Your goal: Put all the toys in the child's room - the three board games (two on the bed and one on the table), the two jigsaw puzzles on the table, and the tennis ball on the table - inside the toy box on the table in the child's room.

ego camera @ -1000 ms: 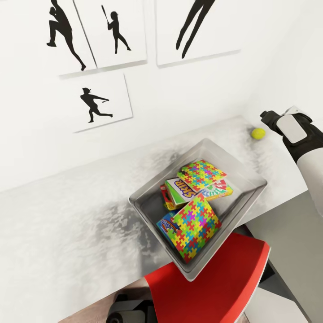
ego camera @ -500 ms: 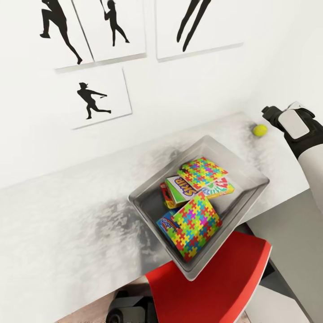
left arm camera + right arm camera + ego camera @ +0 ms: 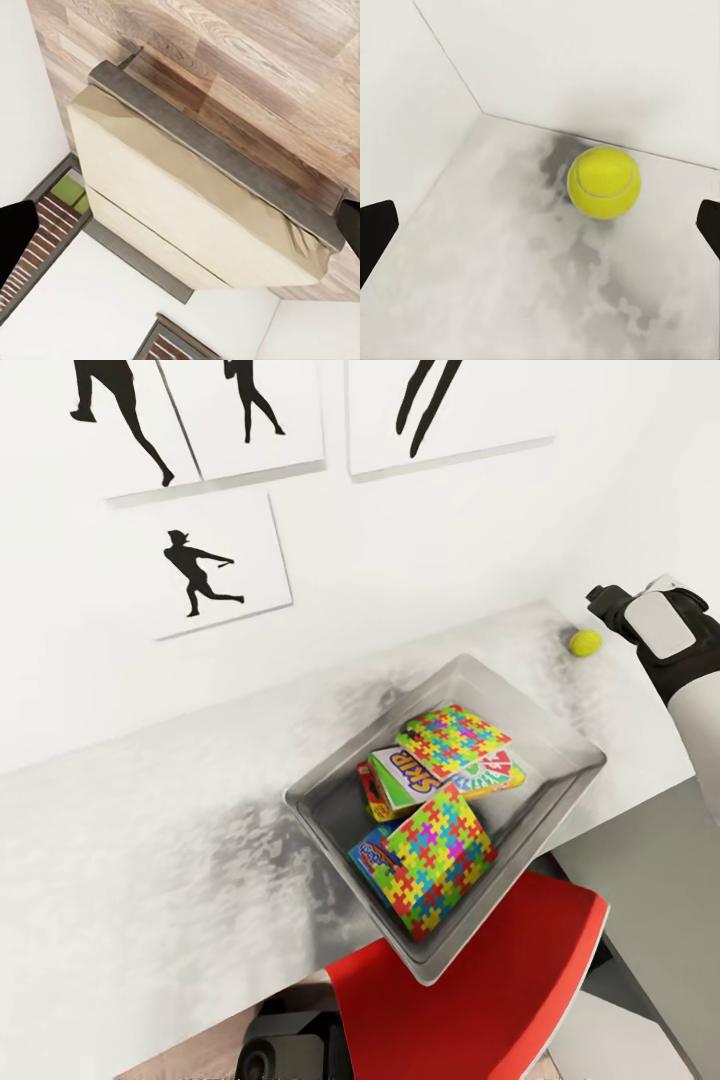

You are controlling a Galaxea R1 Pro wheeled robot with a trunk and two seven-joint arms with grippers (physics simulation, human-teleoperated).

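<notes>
The right gripper [image 3: 540, 225], fingers spread wide, lines up on the tennis ball [image 3: 604, 182] in the tabletop's [image 3: 150, 840] far right corner; the toy box [image 3: 330, 830] holds the games and puzzles.

Bright, even, sharp simulated light.
We saw soft mottled shadows on the table [image 3: 150, 860], a faint one beside the tennis ball [image 3: 604, 182], and no glare or blur.

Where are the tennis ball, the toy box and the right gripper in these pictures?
tennis ball [image 3: 604, 182]: right wrist view, middle of the yellow felt.
toy box [image 3: 575, 785]: head view, bare inner wall, right side.
right gripper [image 3: 540, 225]: right wrist view, midway between its dark fingertips.
</notes>
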